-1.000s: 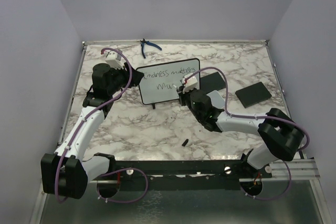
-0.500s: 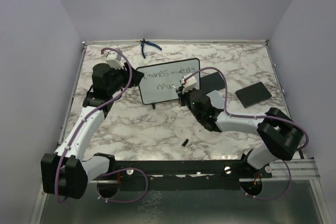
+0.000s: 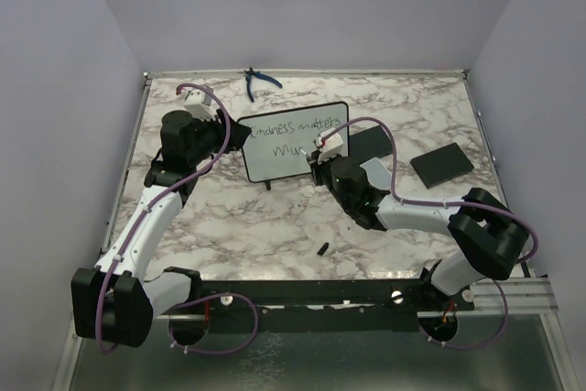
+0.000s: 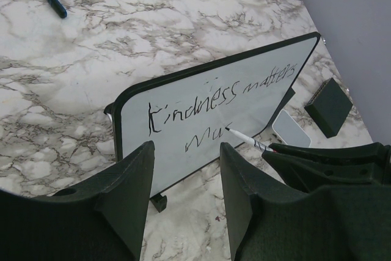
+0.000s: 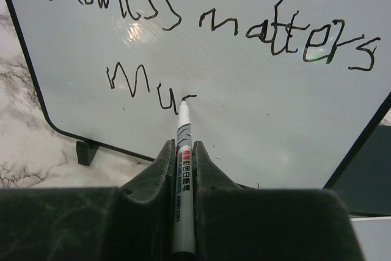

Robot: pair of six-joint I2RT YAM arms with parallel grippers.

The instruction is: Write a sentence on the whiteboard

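At the left, the left end effector is seen with its fingers partly open and nothing gripped between them, just beside the left edge of the whiteboard. The whiteboard is stood tilted on its small feet near the middle of the marble surface. On it the sentence is partly written: "Kindness matters" on the top line, "Mu" below (a short stroke of the next letter is begun). A white marker is clamped in the right end effector, its tip touching the board at that stroke. Writing is judged to be in hand. Next, the missing letters must be traced rightward with light, steady contact. A black pad lies well to the right.
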